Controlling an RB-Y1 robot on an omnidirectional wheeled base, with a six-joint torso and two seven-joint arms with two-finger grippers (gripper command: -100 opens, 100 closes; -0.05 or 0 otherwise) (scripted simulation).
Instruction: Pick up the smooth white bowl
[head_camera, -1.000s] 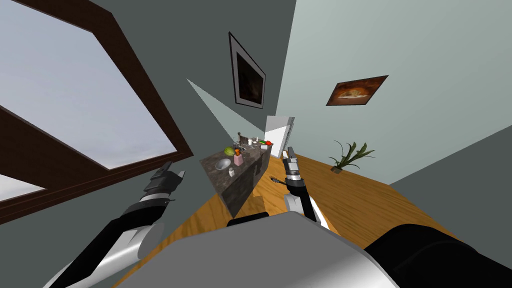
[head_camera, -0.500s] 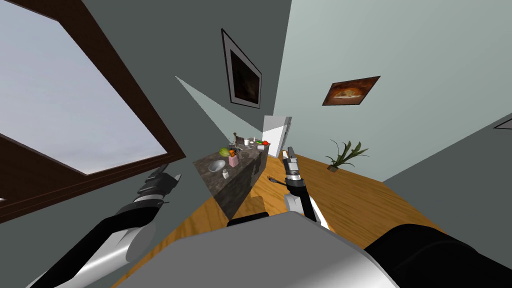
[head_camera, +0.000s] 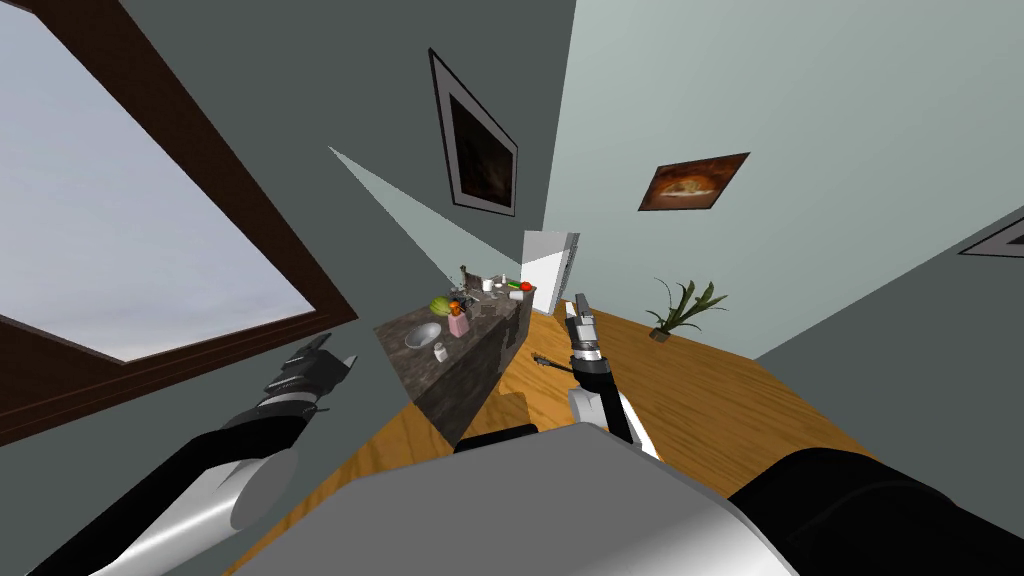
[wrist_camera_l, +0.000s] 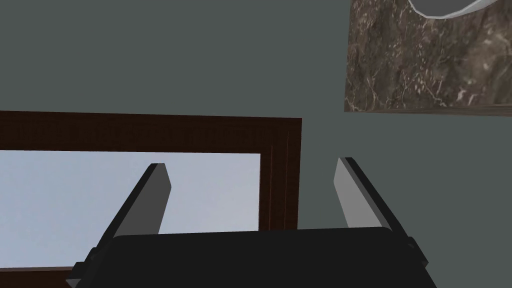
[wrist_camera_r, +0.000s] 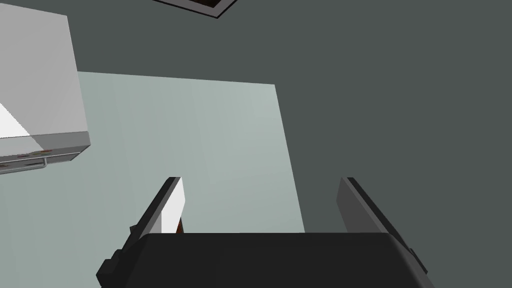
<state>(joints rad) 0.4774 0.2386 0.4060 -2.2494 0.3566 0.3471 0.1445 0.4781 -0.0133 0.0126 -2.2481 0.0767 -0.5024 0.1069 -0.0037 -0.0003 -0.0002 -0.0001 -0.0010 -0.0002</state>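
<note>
The smooth pale bowl (head_camera: 422, 335) sits on the near part of a dark marble counter (head_camera: 404, 358) some way ahead. In the left wrist view a slice of the bowl's rim (wrist_camera_l: 440, 7) shows above the marble top (wrist_camera_l: 425, 65). My left gripper (head_camera: 338, 350) hovers to the left of the counter, short of the bowl; the left gripper (wrist_camera_l: 251, 166) is open and empty. On the counter's right side my right gripper (head_camera: 579, 302) is raised; the right gripper (wrist_camera_r: 260, 181) also stands open with nothing in it.
Beside the bowl are a small white jar (head_camera: 440, 352), a pink item (head_camera: 459, 322) and a green melon (head_camera: 440, 305), with several small things further back. A white fridge (head_camera: 548, 265) stands behind the counter and a potted plant (head_camera: 680, 310) by the right wall. A large window (head_camera: 120, 230) is on the left.
The whole head view has slid left, so I have turned or moved a little. My left arm has dropped slightly lower and further left. The right arm keeps its pose.
</note>
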